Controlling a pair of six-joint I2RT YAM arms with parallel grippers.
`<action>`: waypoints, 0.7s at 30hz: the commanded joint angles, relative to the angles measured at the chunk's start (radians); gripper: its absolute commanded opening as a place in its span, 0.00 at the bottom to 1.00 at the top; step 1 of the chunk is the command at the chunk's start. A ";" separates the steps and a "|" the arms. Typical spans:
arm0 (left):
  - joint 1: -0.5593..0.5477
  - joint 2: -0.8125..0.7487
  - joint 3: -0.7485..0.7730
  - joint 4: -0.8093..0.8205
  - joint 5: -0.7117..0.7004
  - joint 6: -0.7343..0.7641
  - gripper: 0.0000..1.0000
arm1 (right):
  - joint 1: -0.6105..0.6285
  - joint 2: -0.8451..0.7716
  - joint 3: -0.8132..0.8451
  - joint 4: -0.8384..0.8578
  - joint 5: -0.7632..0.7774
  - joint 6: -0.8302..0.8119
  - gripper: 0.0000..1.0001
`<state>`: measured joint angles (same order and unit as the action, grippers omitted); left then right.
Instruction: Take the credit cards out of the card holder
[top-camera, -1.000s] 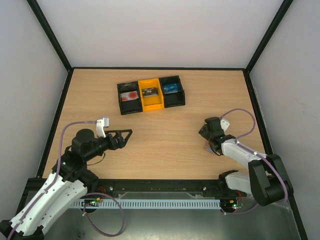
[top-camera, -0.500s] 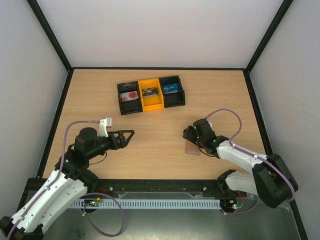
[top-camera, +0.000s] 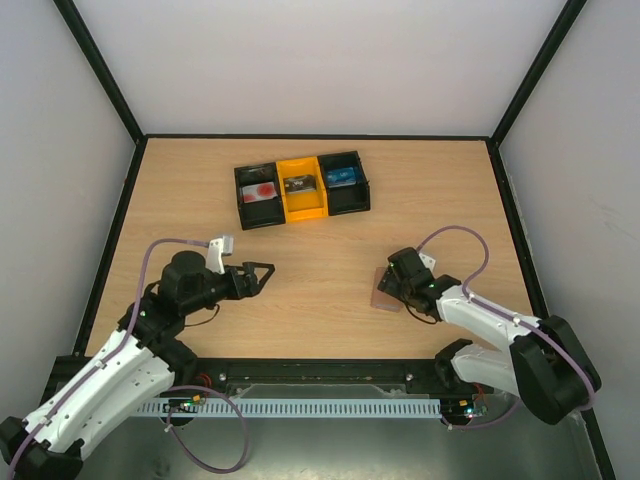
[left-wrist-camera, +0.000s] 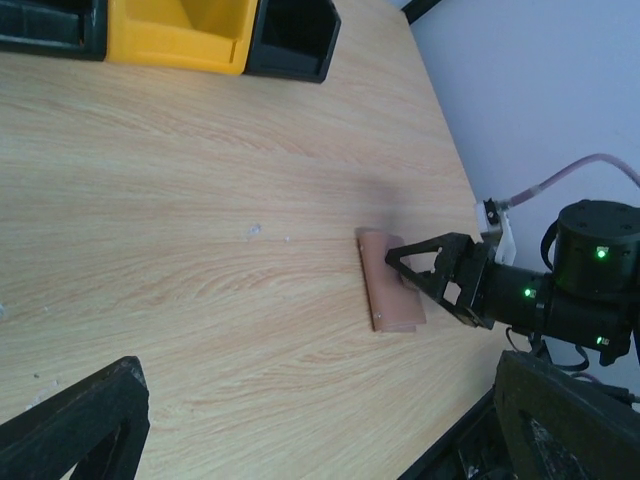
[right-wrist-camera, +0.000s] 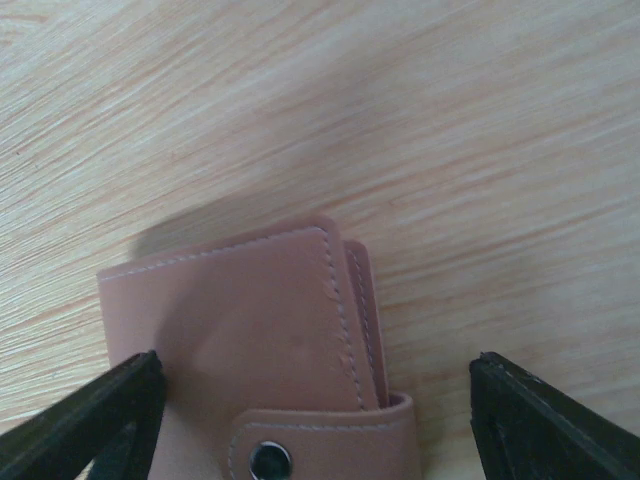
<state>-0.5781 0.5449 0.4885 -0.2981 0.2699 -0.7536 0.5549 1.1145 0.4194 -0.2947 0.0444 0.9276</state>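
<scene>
The card holder (top-camera: 383, 297) lies shut on the table, pinkish-brown, with its snap strap fastened (right-wrist-camera: 262, 352). My right gripper (top-camera: 392, 285) is open and low over it, one finger on each side. The left finger sits at the holder's edge, and a gap shows at the right finger (right-wrist-camera: 552, 424). Any credit cards inside the shut holder are hidden. My left gripper (top-camera: 263, 273) is open and empty, well left of the holder and pointing toward it (left-wrist-camera: 390, 290). A pale card with a red round mark (top-camera: 259, 191) lies in the tray's left compartment.
A three-compartment tray (top-camera: 331, 208), black with a yellow middle bin, stands at the back centre with small items in each bin. Black frame rails border the table. The right arm's cable (top-camera: 455, 240) loops above its wrist.
My right gripper swept left and the card holder went with it to a spot nearer the table's middle. My left arm reached a little forward and right, and its jaws narrowed slightly.
</scene>
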 joint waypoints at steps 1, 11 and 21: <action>-0.026 0.030 0.000 -0.008 -0.005 -0.006 0.95 | 0.004 0.044 -0.025 0.047 -0.041 -0.017 0.79; -0.048 0.046 -0.007 -0.016 -0.035 -0.032 0.94 | 0.012 -0.002 -0.091 0.249 -0.278 -0.071 0.70; -0.048 0.062 -0.029 0.002 -0.023 -0.045 0.94 | 0.122 0.118 -0.069 0.353 -0.297 -0.052 0.70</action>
<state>-0.6235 0.6033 0.4843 -0.3046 0.2466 -0.7906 0.6056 1.1595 0.3500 0.0021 -0.2253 0.8654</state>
